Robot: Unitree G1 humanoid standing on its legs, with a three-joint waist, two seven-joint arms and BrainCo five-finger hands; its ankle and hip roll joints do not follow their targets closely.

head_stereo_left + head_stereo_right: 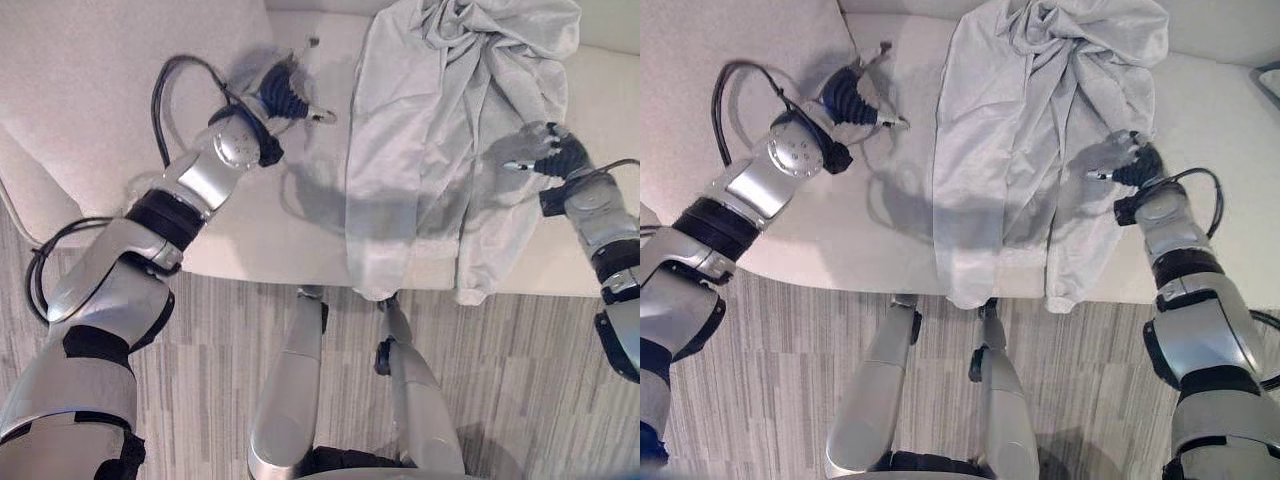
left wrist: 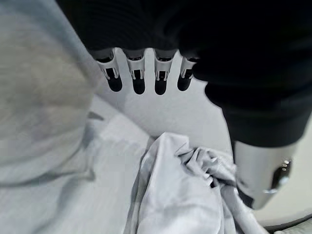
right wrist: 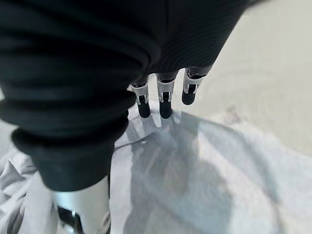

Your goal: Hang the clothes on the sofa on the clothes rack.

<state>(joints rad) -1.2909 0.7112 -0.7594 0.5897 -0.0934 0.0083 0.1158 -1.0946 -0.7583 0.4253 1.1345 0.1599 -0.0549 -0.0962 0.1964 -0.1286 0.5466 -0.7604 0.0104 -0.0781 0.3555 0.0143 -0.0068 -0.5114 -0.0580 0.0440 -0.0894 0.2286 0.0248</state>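
A pale grey, crumpled cloth garment (image 1: 450, 140) is lying on the seat of the cream fabric sofa (image 1: 250, 230), bunched at the back of the seat, with its lower end and a sleeve hanging over the front edge toward the grey striped floor (image 1: 520, 370). The left hand (image 1: 285, 92) is hovering over bare cushion just to the left of the garment, its fingers (image 2: 139, 78) straight and spread, holding nothing. The right hand (image 1: 1125, 158) is sitting low over the garment's right side, its fingers (image 3: 163, 100) straight and apart, their tips just above or touching the cloth; which, I cannot tell.

The step in hand looks like the first grasp. To do it well, the right hand should be pressing down and curling round a thick fold rather than a single flat layer, which would slip. The left hand should be crossing to the bunched top, near the collar, so both hands are lifting together and the hanging sleeve is not dragging.
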